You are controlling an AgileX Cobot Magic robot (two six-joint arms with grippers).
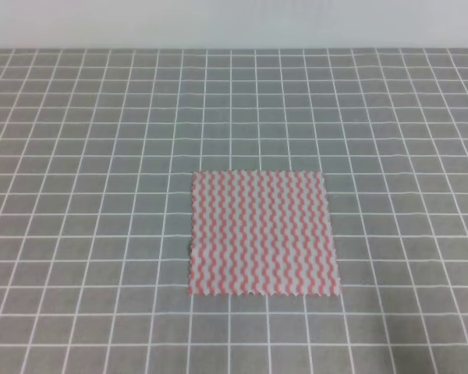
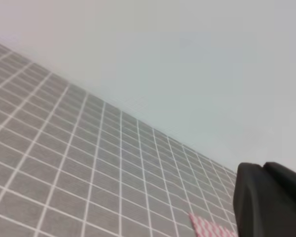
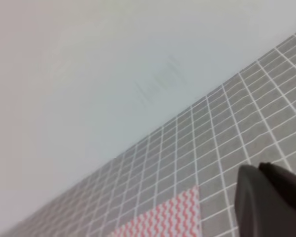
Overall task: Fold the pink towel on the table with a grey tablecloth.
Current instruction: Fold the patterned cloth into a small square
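The pink towel point(image 1: 261, 234) lies flat and unfolded on the table with a grey tablecloth point(image 1: 101, 117), near the front middle in the exterior high view. Neither gripper shows in that view. In the left wrist view only a black piece of my left gripper point(image 2: 269, 202) fills the lower right corner, with a corner of the towel point(image 2: 207, 228) just left of it. The right wrist view shows a black piece of my right gripper point(image 3: 269, 202) at the lower right, with the towel point(image 3: 163, 219) below and to its left. Both sets of fingertips are in frame.
The gridded cloth point(image 2: 64, 163) runs back to a plain pale wall point(image 1: 234, 23) behind the table's far edge. No other objects show on the table.
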